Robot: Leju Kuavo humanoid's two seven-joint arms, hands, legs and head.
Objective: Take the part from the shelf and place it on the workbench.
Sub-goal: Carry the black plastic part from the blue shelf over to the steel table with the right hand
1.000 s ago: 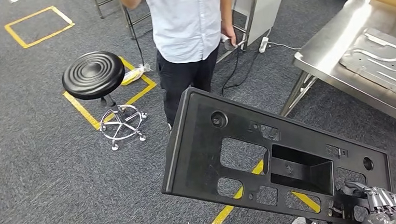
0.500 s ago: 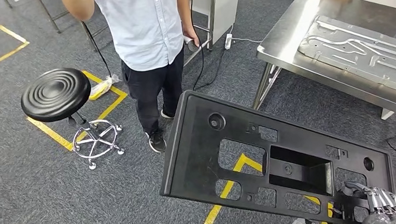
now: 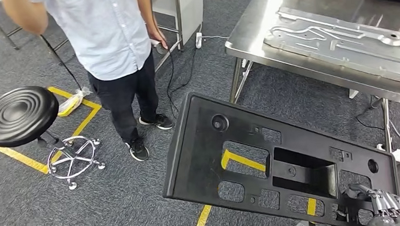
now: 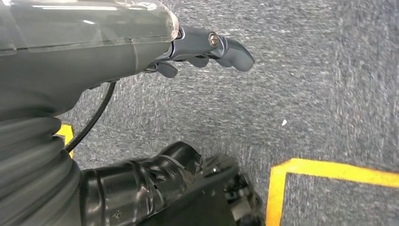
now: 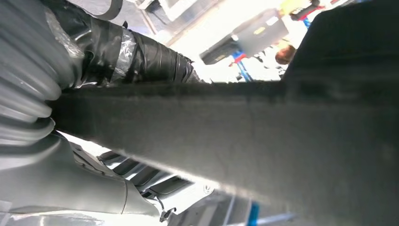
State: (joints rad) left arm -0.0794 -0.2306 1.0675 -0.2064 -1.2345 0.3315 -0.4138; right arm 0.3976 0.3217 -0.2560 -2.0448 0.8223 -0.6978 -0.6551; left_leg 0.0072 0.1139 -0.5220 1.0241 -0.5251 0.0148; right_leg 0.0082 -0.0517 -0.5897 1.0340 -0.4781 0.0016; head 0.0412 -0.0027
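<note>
Part (image 3: 274, 166) of black plastic, a long panel pierced with rectangular cutouts and round holes, fills the lower centre and lower right of the head view, tilted and carried above the grey carpet (image 3: 36, 217). No brand, label or legible writing shows on it or on anything nearby. The robot's right hand (image 3: 385, 209), at the lower right corner of the frame, grips the panel's near right end, its silver fingers curled over the edge; in the right wrist view the panel's dark underside (image 5: 263, 141) runs across the picture just beside that hand's grey ribbed cover. The left hand (image 4: 207, 52) hangs over the carpet in the left wrist view, fingers loosely bent and apart, holding nothing.

The steel workbench (image 3: 246, 39) stands at the upper right of the head view, well apart from the panel, and carries a pressed metal sheet (image 3: 340, 36). A person in a pale blue shirt (image 3: 106, 35) and dark trousers stands at the upper left, holding a small device with a black cable. A black round stool (image 3: 17, 116) on a chrome wheeled base sits at the left edge, beside yellow floor tape (image 3: 85, 117). More yellow tape shows through the panel's cutouts.
</note>
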